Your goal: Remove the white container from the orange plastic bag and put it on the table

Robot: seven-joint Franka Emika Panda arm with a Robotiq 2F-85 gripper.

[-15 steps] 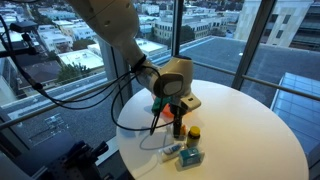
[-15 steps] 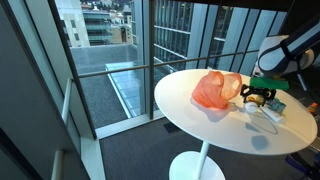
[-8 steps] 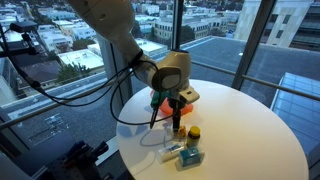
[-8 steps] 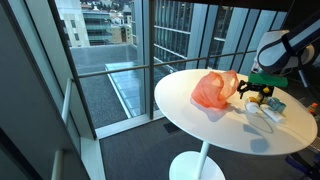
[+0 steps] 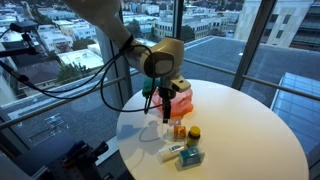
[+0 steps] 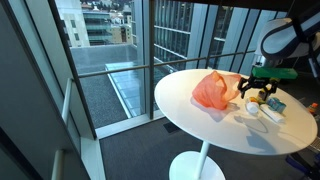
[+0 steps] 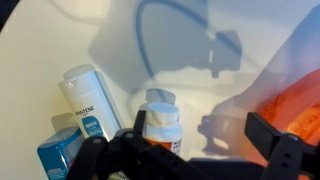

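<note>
Gripper (image 7: pixel 190 152) hangs above the table (image 5: pixel 250 120), fingers spread wide, nothing between them. White container (image 7: pixel 160 118) stands upright on the tabletop just beside the orange plastic bag (image 7: pixel 292 88), outside it and below the gripper. I read the place step as not yet done, so more than the retreat is left. Next move, as I judge it: lift straight up without clipping the container or snagging the bag. Count: one bag, one white container, one yellow-capped bottle (image 5: pixel 194 133), one Pantene bottle (image 7: pixel 84 102) lying flat, one teal box (image 7: pixel 58 152), all grouped near the bag.
</note>
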